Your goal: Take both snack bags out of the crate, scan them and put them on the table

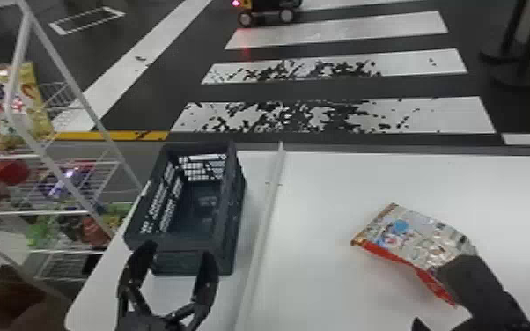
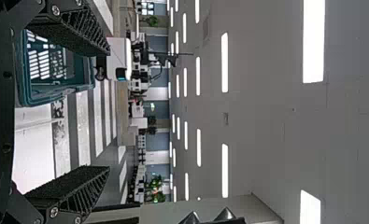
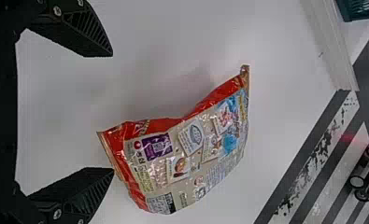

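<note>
At my far left I see a white wire rack [image 1: 4,213] with thin grid shelves, holding crinkled plastic packets, among them a glossy yellow bag [image 1: 31,99] on the upper level. Next comes the dark blue-green plastic crate [image 1: 233,220], a deep rectangle with latticework walls, sitting on the smooth white surface [image 1: 365,176]. My left hand [image 1: 176,251] is at the crate's near end, its two black fingers spread wide with nothing between them; the left wrist view shows their coarse, grainy pads and ribbed sides. Right of the crate, a narrow white raised strip [image 1: 263,220] runs along the surface. Beyond the far edge, a small four-wheeled machine [image 1: 266,15] stands on the striped dark floor.

Farther right lies the snack bag [image 1: 414,237], shiny silver-beige film with a red border, puffed through the middle and creased, its crimped ends bent. My right hand [image 1: 436,294] is at the bag's near end, its tapered black fingers parted and not gripping it; I cannot tell whether one touches the film.
</note>
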Controlling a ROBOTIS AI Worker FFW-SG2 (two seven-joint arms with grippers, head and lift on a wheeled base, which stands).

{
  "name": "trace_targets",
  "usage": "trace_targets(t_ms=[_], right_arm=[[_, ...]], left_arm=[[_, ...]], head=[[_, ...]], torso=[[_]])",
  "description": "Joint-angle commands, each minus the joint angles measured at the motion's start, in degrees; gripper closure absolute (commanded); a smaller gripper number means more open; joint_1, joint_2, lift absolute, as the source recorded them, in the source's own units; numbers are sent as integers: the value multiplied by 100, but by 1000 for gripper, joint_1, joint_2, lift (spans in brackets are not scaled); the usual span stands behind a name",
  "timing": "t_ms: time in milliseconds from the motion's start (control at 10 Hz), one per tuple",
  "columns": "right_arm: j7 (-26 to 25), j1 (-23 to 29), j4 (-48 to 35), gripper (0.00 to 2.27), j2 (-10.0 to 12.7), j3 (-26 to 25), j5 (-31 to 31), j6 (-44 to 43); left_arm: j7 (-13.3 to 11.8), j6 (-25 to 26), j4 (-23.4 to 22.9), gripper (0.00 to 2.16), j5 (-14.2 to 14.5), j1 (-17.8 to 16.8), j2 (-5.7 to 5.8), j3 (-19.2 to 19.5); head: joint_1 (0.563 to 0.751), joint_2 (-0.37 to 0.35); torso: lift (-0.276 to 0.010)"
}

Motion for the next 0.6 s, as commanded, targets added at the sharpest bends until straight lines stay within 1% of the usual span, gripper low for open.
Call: trace_targets(t_ms=[0,400,500], right_arm=[[76,-8,-74,97,174,-697,-1147,-251],[32,-201,67,127,763,-1787,-3080,-831],[23,-228,172,144,868,-1980,-3397,-972]], left_arm=[[-5,10,-23,137,-8,20,0,1],[-31,28,-49,137,-34,29,-9,1],[-31,28,-58,137,-43,37,-9,1]], head=[[695,270],[695,287],[695,290]], torso=[[-94],[-94],[-94]])
